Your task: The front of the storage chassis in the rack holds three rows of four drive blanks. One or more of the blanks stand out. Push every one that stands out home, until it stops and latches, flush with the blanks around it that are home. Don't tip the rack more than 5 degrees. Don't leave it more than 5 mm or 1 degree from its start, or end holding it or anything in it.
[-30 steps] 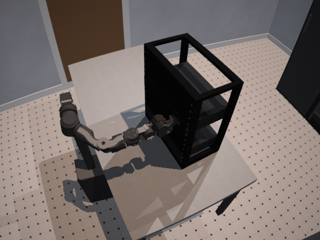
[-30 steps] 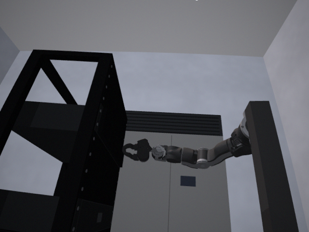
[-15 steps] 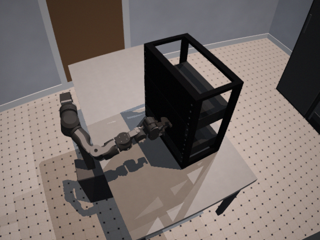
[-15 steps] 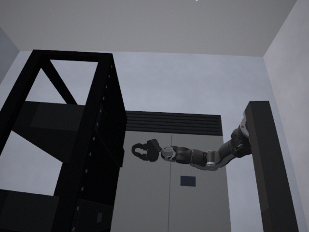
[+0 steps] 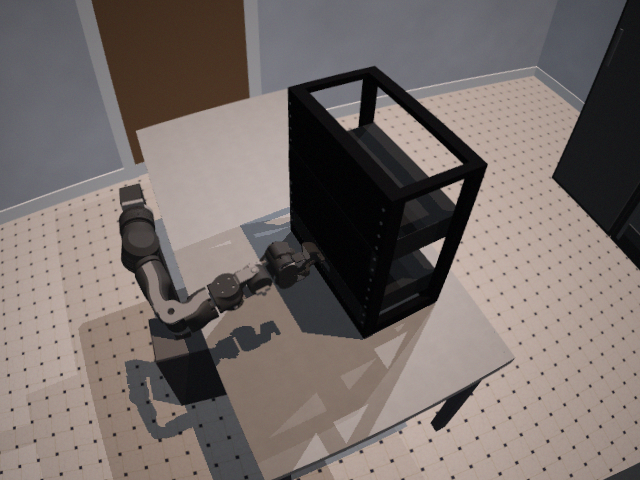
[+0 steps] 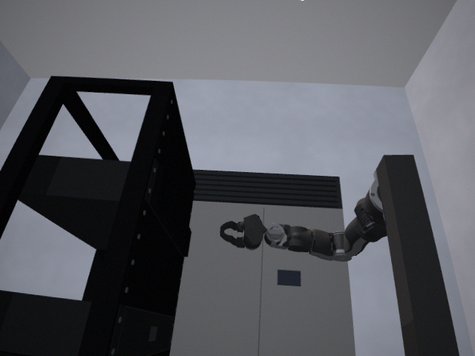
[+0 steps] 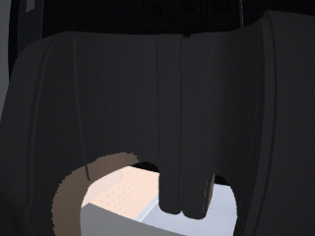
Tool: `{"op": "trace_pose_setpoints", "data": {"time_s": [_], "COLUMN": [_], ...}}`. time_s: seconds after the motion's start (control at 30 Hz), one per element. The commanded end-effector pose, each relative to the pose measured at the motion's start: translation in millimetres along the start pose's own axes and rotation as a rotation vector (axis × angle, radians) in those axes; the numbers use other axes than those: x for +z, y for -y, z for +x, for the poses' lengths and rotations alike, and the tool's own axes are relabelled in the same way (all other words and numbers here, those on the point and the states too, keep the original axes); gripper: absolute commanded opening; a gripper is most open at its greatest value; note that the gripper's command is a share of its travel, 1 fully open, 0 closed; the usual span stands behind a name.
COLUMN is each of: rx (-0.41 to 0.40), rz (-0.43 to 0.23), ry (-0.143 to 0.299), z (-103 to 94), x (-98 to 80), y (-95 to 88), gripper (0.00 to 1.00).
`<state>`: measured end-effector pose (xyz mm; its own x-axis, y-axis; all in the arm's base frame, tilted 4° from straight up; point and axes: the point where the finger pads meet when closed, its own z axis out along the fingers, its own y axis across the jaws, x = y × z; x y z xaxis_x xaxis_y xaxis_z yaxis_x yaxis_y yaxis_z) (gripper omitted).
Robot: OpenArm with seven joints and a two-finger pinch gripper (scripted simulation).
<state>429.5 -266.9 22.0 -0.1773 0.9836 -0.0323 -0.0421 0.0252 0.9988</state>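
the rack (image 5: 383,170) stands on a grey table (image 5: 217,155) over dotted tile floor (image 5: 542,310), brown door (image 5: 170,56) behind. the gripper (image 6: 222,232), fingers together and empty, hangs just clear of the rack's front.

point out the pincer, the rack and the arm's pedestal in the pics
pincer (image 6: 223,233): exterior view, between its closed curved fingertips.
rack (image 5: 383,233): top view, on its near front corner post.
arm's pedestal (image 6: 406,245): exterior view, on the dark column's side face below the shoulder.
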Motion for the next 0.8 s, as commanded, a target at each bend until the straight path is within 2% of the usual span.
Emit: {"op": "trace_pose_setpoints", "data": {"time_s": [0.0,0.5,0.77], "rx": [0.004,0.005,0.004], "rz": [-0.016,-0.015,-0.016], "ry": [0.011,0.013,0.011], "z": [-3.6,-4.1,-3.5], "x": [-3.2,-8.2,-17.5], "y": [-4.3,-3.8,-3.8], "gripper": [0.00,0.00,0.00]}}
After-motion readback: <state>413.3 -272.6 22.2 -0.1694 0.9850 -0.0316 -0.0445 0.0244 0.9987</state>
